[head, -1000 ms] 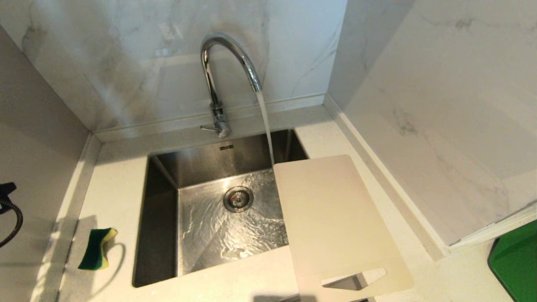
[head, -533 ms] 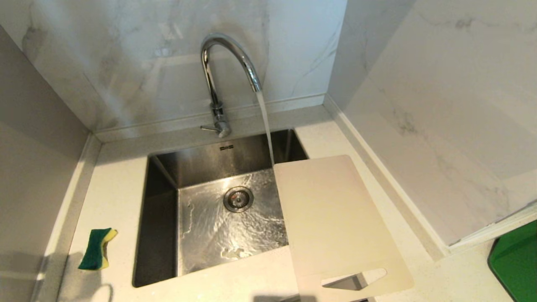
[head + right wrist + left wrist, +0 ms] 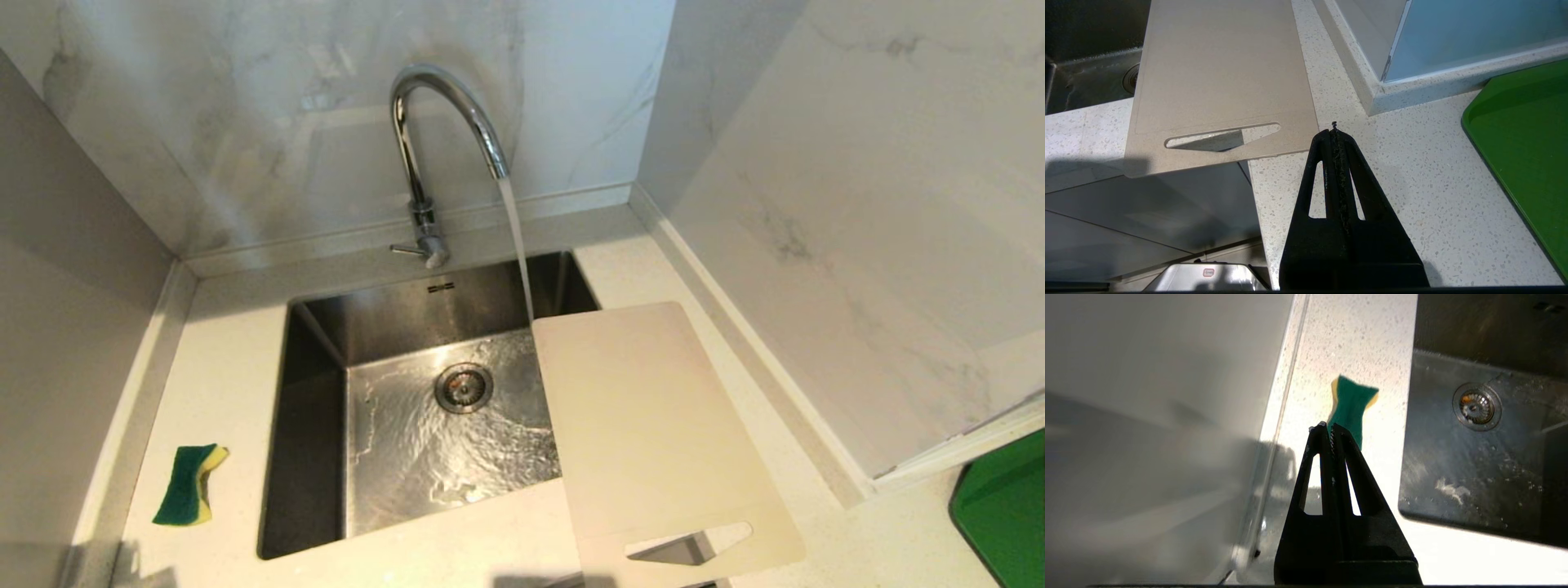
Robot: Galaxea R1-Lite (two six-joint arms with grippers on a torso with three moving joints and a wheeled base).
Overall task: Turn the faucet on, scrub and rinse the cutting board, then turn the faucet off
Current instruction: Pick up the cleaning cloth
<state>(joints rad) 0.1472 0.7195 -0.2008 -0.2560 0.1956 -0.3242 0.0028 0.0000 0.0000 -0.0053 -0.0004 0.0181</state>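
Observation:
The chrome faucet [image 3: 424, 147] stands behind the sink [image 3: 310, 425], and water streams from its spout into the basin just past the far corner of the cutting board [image 3: 653, 425]. The beige board lies flat on the right counter, partly over the sink, its handle slot toward me; it also shows as cutting board [image 3: 1216, 77]. My left gripper [image 3: 1327, 428] is shut and empty, hovering over the counter short of the green-and-yellow sponge [image 3: 1351, 404]. My right gripper [image 3: 1334, 130] is shut and empty, above the counter beside the board's handle end. Neither arm shows in the head view.
The sponge [image 3: 189, 483] lies on the left counter beside the sink, close to the left wall. A green tray [image 3: 1004, 506] sits at the far right. A marble wall [image 3: 816, 204] boxes in the counter on the right.
The left arm, visible at the far left edge one second ago, has drawn back out of the head view, and its shadow has slid toward the counter's near left corner. Water keeps running.

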